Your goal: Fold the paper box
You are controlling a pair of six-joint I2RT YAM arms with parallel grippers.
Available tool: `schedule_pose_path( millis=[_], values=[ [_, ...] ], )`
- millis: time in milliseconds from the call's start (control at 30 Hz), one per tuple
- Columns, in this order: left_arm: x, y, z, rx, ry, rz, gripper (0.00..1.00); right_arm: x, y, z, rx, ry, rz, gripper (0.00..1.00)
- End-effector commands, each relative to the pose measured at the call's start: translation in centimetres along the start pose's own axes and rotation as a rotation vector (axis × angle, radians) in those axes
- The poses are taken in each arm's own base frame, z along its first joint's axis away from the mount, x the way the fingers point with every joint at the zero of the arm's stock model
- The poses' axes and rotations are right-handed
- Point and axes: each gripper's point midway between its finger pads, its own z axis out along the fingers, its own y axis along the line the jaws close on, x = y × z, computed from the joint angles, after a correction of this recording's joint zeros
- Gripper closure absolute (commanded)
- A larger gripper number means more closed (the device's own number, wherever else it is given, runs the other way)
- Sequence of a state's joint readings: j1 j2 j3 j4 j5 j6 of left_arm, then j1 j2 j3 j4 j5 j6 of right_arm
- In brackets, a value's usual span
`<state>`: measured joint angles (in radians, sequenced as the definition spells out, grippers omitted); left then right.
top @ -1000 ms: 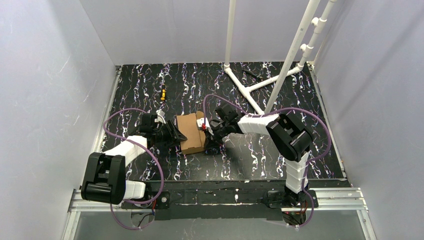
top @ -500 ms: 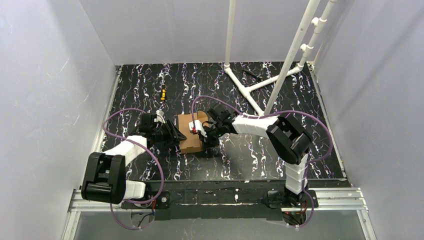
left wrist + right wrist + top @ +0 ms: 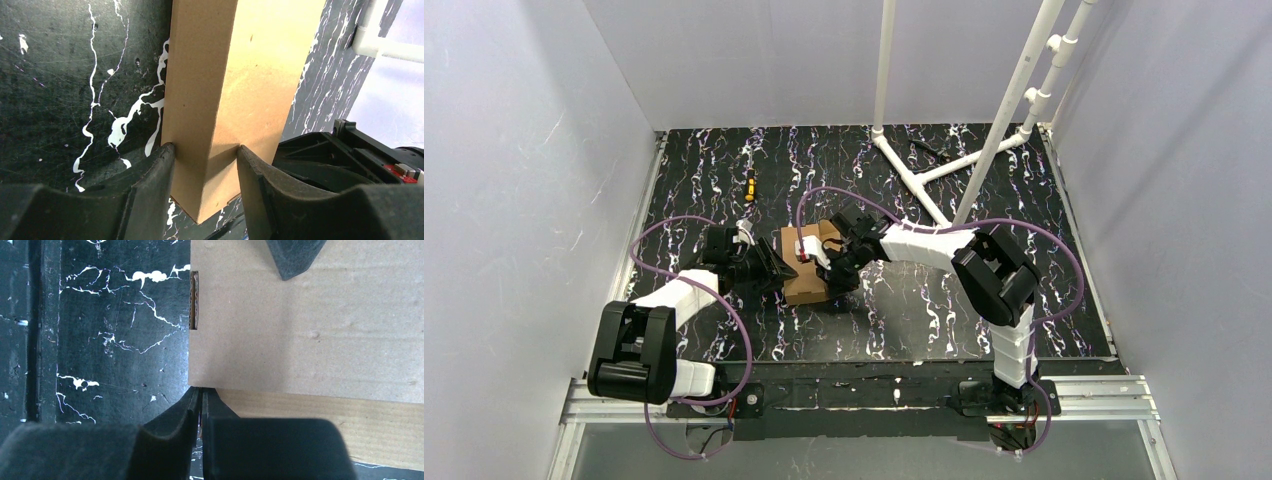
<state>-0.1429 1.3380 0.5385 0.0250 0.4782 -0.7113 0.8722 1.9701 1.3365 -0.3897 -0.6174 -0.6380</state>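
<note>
Right arm (image 3: pixel 924 243) had leaned further toward 9 o'clock since the earlier frame. Its jaws were still at the 3 o'clock side of the paper box (image 3: pixel 804 285). Left arm (image 3: pixel 679 290) was unchanged. The box stood on the desk (image 3: pixel 904 310), slightly to 9 o'clock of centre, between the two arms. Left jaws were partly open and clamped on the box's 9 o'clock end, one jaw against each side. Right jaws were nearly closed with only a slit between them. Their tips sat at an edge of the box's top, with nothing visibly pinched.
</note>
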Motion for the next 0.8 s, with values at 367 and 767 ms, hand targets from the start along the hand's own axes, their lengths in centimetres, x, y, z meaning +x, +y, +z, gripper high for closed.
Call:
schedule_pose_path(
  millis=[367, 767],
  values=[
    [0.7, 1.8, 0.0, -0.084, 0.022, -0.002, 0.53, -2.1, 0.1, -1.9, 0.021, -0.008, -0.021, 0.64],
    [0.2, 1.1, -0.4, -0.065, 0.016, 0.019, 0.50, -4.6, 0.0, -7.3, 0.061, -0.101, -0.079, 0.52]
  ],
)
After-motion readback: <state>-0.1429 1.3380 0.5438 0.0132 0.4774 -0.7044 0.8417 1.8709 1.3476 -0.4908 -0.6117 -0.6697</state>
